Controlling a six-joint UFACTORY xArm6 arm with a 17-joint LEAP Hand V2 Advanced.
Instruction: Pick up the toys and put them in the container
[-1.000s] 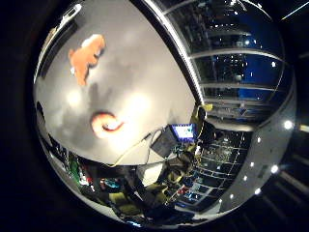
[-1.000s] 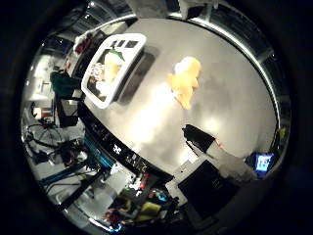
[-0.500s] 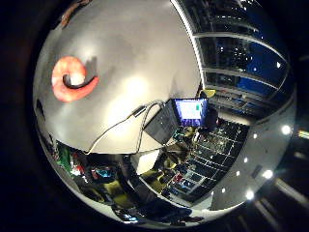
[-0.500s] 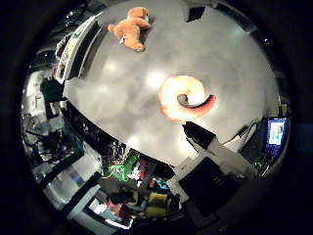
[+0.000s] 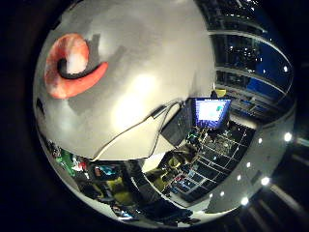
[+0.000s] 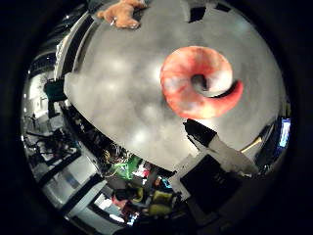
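Evidently the step in hand is the reach for the curled orange shrimp toy (image 6: 198, 83), which lies on the grey table (image 6: 122, 98) close beneath the palm. The hand (image 6: 220, 152) shows one finger stretched toward it, released, grasping nothing. Next comes closing round the toy. A tan plush toy (image 6: 122, 12) lies well apart.

A lab or workshop: a grey counter (image 5: 145, 96) stands in a large hall, a lit monitor (image 5: 211, 111) at its edge, cluttered benches (image 6: 122, 171) with equipment alongside, rows of ceiling lights (image 5: 263, 181), and tall dark windows (image 5: 246, 58) behind.
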